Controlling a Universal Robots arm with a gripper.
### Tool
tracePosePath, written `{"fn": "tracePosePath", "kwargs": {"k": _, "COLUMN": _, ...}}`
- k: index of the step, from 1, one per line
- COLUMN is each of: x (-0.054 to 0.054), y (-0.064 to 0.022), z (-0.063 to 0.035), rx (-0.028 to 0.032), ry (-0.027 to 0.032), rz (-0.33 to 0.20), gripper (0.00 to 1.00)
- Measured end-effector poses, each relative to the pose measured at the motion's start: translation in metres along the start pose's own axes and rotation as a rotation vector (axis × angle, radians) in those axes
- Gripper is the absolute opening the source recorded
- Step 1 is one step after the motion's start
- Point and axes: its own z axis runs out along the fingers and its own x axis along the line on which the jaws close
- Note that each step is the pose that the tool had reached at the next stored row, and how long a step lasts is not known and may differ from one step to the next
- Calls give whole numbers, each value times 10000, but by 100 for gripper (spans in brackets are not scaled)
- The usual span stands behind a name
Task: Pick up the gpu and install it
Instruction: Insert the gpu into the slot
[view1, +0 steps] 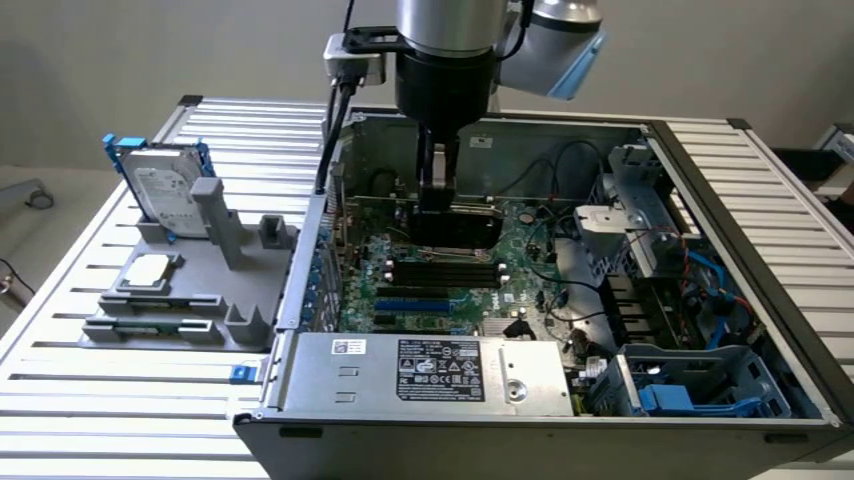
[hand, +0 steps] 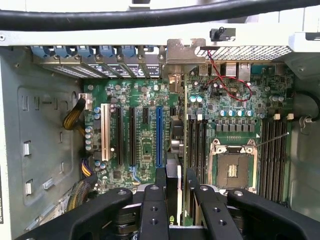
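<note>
The gpu (hand: 186, 131) shows edge-on in the wrist view as a thin green board with a dark cover on one face. It stands upright over the motherboard (hand: 145, 145), between the blue slot (hand: 159, 135) and the memory slots. Its silver end bracket (hand: 185, 50) sits at the case's rear wall. My gripper (hand: 176, 172) is shut on the card, one black finger on each face. In the exterior view the gripper (view1: 441, 200) reaches down into the open case, with the gpu (view1: 457, 228) dark beneath it. Whether the card's lower edge touches a slot is hidden.
The open computer case (view1: 747, 200) lies on a slatted table. A power supply (view1: 427, 370) fills its near side, and a drive cage (view1: 681, 385) and cables sit at the exterior view's right. A grey holder (view1: 174, 320) at the left carries a hard drive in a blue frame (view1: 167, 195).
</note>
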Motion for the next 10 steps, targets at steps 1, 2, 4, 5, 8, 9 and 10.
{"fn": "tracePosePath", "kwargs": {"k": 1, "x": 0, "y": 0, "z": 0, "rx": 0, "ry": 0, "rz": 0, "gripper": 26}}
{"fn": "tracePosePath", "kwargs": {"k": 2, "x": 0, "y": 0, "z": 0, "rx": 0, "ry": 0, "rz": 0, "gripper": 26}}
{"fn": "tracePosePath", "kwargs": {"k": 4, "x": 0, "y": 0, "z": 0, "rx": 0, "ry": 0, "rz": 0, "gripper": 26}}
{"fn": "tracePosePath", "kwargs": {"k": 5, "x": 0, "y": 0, "z": 0, "rx": 0, "ry": 0, "rz": 0, "gripper": 26}}
{"fn": "tracePosePath", "kwargs": {"k": 8, "x": 0, "y": 0, "z": 0, "rx": 0, "ry": 0, "rz": 0, "gripper": 26}}
{"fn": "tracePosePath", "kwargs": {"k": 9, "x": 0, "y": 0, "z": 0, "rx": 1, "ry": 0, "rz": 0, "gripper": 26}}
{"fn": "tracePosePath", "kwargs": {"k": 10, "x": 0, "y": 0, "z": 0, "rx": 1, "ry": 0, "rz": 0, "gripper": 26}}
